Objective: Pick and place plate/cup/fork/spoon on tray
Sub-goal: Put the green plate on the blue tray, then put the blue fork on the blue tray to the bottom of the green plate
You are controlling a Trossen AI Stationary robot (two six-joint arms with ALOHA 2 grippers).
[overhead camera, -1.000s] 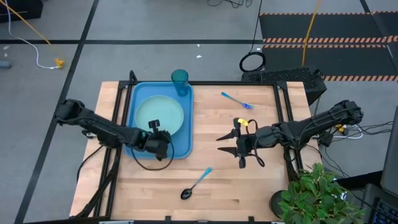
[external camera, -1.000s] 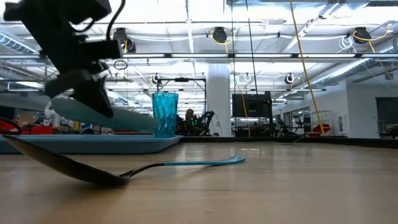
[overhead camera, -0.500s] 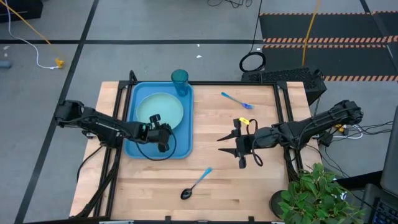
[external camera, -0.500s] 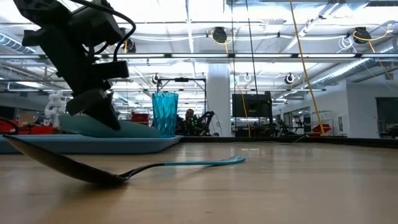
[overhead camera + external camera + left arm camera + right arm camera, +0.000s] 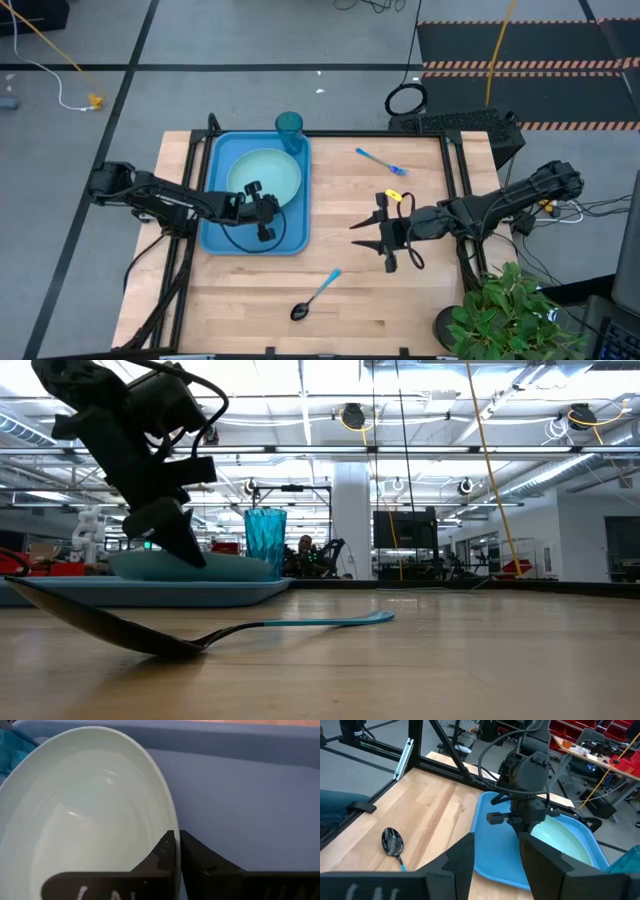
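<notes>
- The left gripper (image 5: 252,207) was over the near part of the tray (image 5: 226,238), its two fingers pinched on the rim of the plate (image 5: 268,175); the left wrist view showed one finger (image 5: 159,861) on each side of that rim.
- The plate (image 5: 215,566) sat inside the tray (image 5: 150,593), in its far half, with its far edge close to the cup (image 5: 289,132).
- The cup (image 5: 264,542) stood upright at the tray's far right corner.
- The fork (image 5: 379,161) lay on the bare wooden table (image 5: 430,300), right of the tray and well apart from it.
- The spoon (image 5: 315,296) lay near the table's front edge, bowl toward the front, handle (image 5: 320,622) pointing away.
- The right gripper (image 5: 376,232) hovered above the table's right half with its fingers partly open and nothing between them.
- No brand, label or writing could be read on any of the items.
</notes>
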